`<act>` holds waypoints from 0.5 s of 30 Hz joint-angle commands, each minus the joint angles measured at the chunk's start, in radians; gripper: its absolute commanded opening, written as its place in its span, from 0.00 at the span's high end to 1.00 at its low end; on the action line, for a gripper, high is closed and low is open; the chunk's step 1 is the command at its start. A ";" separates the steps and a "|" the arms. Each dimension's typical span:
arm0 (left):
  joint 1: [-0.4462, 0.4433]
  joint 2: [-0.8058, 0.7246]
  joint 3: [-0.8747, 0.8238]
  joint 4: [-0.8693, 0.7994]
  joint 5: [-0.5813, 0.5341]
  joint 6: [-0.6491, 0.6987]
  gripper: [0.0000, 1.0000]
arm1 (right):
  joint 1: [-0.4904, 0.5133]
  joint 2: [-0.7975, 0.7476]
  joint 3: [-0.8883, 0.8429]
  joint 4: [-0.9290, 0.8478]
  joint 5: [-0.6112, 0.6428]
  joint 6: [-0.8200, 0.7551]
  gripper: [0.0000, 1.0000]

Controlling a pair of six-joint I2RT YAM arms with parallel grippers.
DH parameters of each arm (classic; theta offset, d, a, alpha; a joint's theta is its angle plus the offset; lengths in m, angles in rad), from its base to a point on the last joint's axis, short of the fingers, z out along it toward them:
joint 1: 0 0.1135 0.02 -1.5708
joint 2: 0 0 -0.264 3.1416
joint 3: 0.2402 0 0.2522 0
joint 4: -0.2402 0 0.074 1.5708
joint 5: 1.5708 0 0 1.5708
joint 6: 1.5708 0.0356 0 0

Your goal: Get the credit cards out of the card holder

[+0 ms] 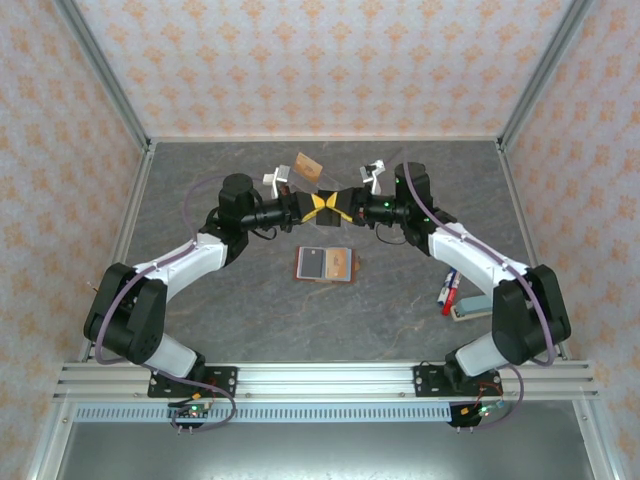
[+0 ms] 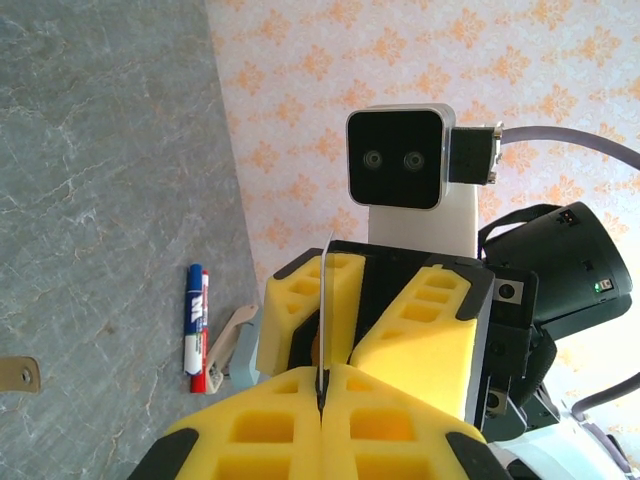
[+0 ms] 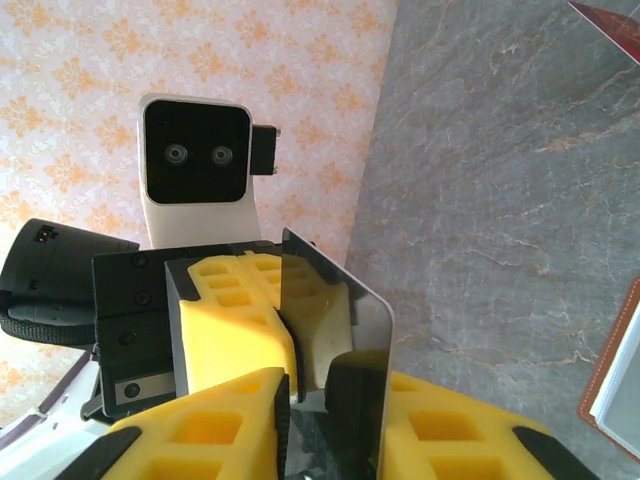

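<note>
From high above and behind the arm bases we look down toward the far wall and take in the whole table. The left wrist camera sits close behind its own fingers and faces right. The right wrist camera sits close behind its fingers and faces left, so each sees the other head-on, very near. Both share the card between them. We find the pens from above too.
</note>
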 commanded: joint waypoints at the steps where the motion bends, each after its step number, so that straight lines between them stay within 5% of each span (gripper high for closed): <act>1: -0.005 -0.007 0.016 0.020 -0.032 -0.018 1.00 | 0.007 0.020 0.045 0.086 -0.031 0.027 0.76; 6: -0.001 -0.014 0.033 -0.134 -0.091 0.064 0.92 | 0.006 0.033 0.104 -0.086 0.021 -0.110 0.99; 11: 0.027 -0.053 0.083 -0.559 -0.273 0.281 0.53 | 0.011 0.050 0.222 -0.436 0.235 -0.439 1.00; 15: 0.051 -0.088 0.129 -0.868 -0.499 0.420 0.32 | 0.054 0.132 0.355 -0.667 0.480 -0.673 1.00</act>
